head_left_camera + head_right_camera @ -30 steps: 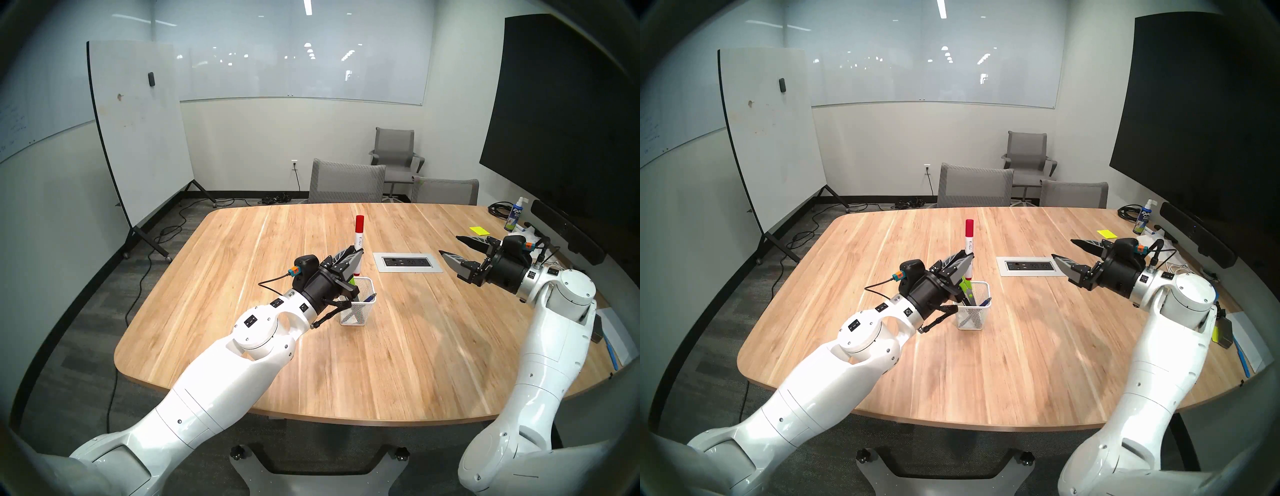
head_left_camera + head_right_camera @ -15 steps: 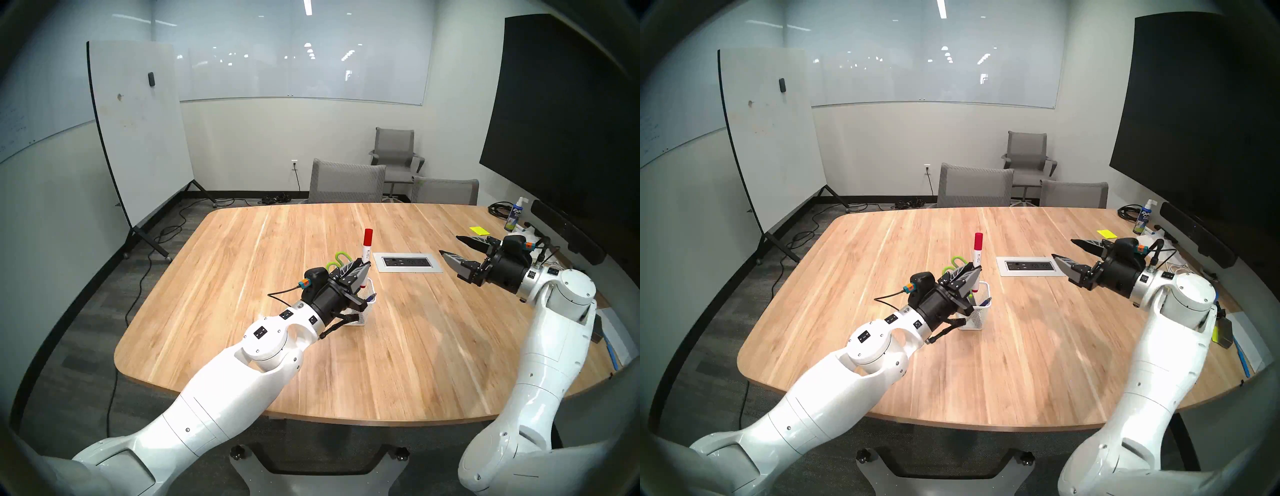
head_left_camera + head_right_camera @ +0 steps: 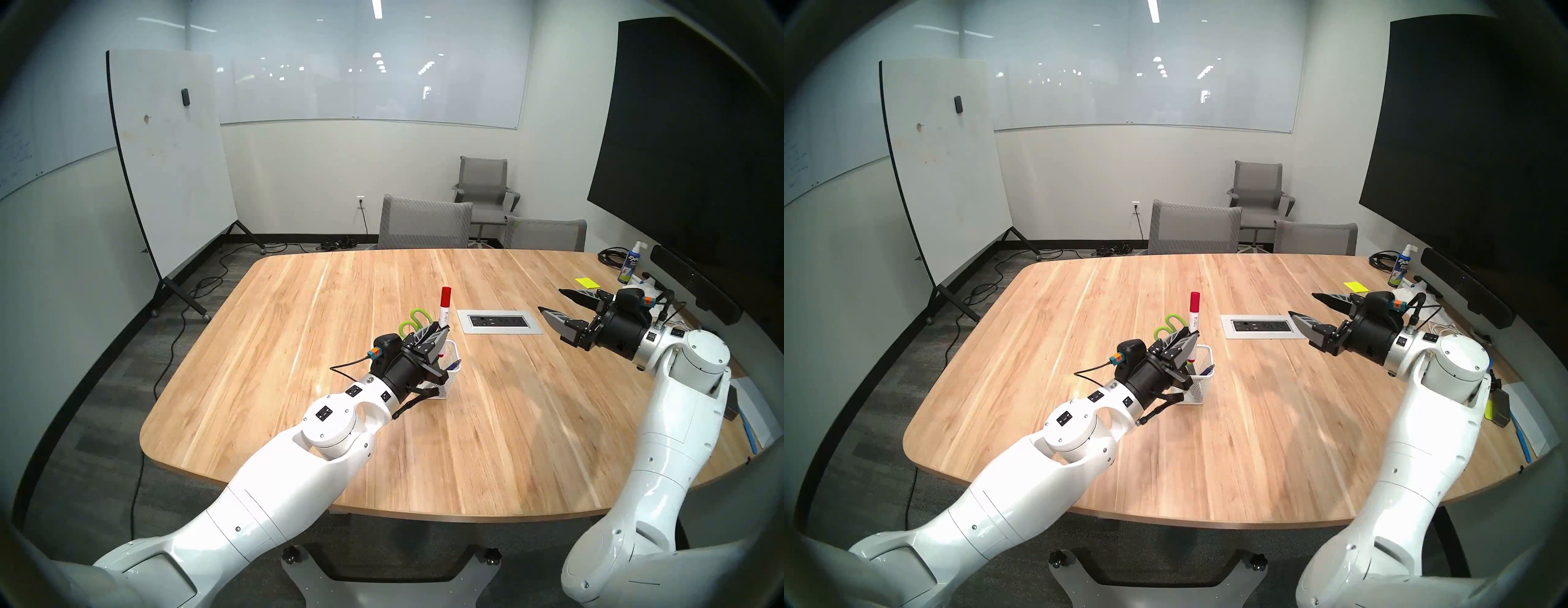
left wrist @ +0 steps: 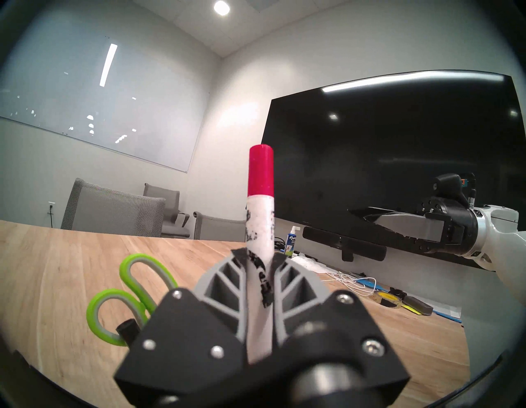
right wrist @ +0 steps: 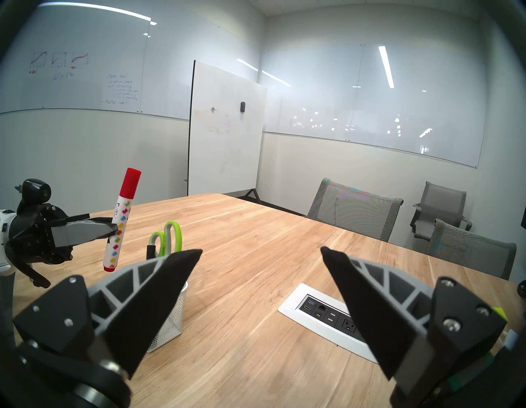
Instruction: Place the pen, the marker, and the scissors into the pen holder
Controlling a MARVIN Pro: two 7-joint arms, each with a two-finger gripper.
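My left gripper (image 3: 441, 336) is shut on the white marker with red ends (image 3: 445, 306) and holds it nearly upright over the white mesh pen holder (image 3: 452, 375). The marker's lower end hangs just above the holder's rim in the right wrist view (image 5: 122, 219). The scissors (image 3: 418, 322) stand in the holder, green handles up. The blue pen (image 3: 455, 364) leans in the holder's right corner. A black marker (image 5: 150, 250) also stands in it. My right gripper (image 3: 551, 301) is open and empty, well to the right. The left wrist view shows the fingers (image 4: 222, 282) clamping the marker (image 4: 260, 199).
A white power outlet panel (image 3: 499, 321) is set into the wooden table right of the holder. A spray bottle (image 3: 632, 264), a yellow sticky note (image 3: 587, 282) and cables lie at the far right edge. Grey chairs (image 3: 424, 220) stand behind the table.
My left gripper has carried the marker down and to the right, to just over the holder. The scissors' handles, hidden behind it before, now show. The right arm has not moved.
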